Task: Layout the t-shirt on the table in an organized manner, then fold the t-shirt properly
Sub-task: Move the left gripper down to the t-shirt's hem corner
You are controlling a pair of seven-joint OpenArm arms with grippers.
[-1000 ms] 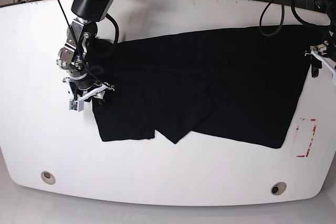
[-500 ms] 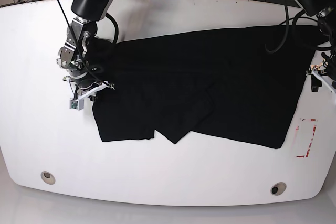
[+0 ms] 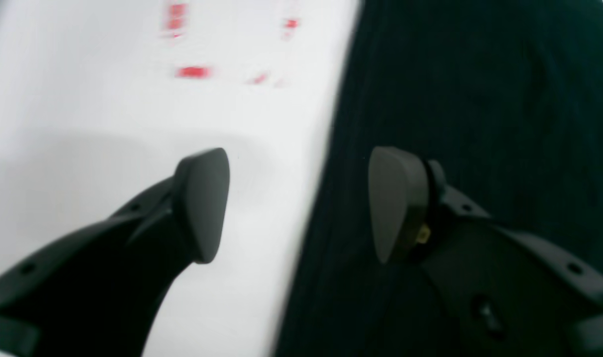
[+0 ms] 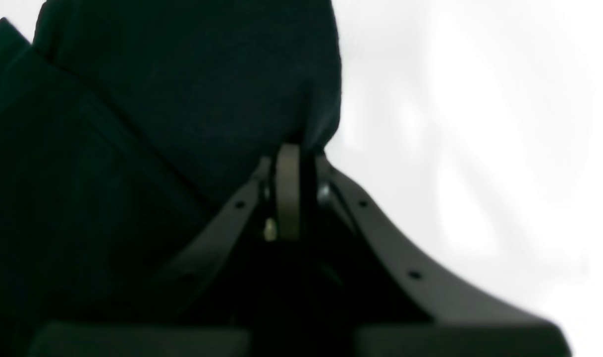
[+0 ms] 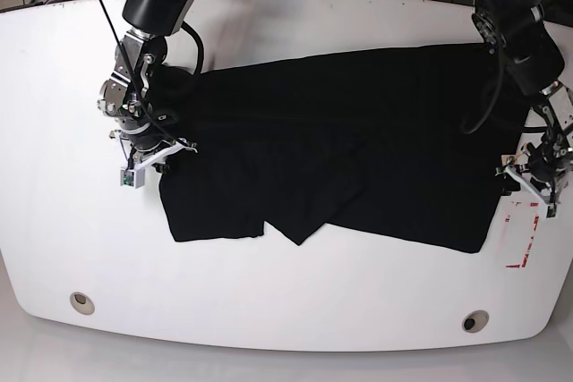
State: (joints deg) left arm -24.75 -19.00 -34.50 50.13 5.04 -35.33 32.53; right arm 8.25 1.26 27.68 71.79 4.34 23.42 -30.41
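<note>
The black t-shirt (image 5: 358, 149) lies spread across the white table (image 5: 295, 33), with a folded flap at its front edge. My right gripper (image 5: 154, 162) sits at the shirt's left edge. In the right wrist view it (image 4: 287, 163) is shut on a fold of the shirt (image 4: 182, 74). My left gripper (image 5: 526, 187) hovers at the shirt's right edge. In the left wrist view it (image 3: 299, 203) is open and empty, with one finger over bare table (image 3: 83, 124) and the other over the shirt (image 3: 479, 74). The printed graphic is hidden.
A red-and-white rectangle mark (image 5: 521, 234) lies just below my left gripper and shows blurred in the left wrist view (image 3: 192, 72). Two metal grommets (image 5: 81, 301) (image 5: 474, 320) sit near the front edge. Cables hang behind the table's far edge.
My left arm has moved down along the shirt's right edge, from its far corner toward the red mark. My right gripper has stayed at the left edge.
</note>
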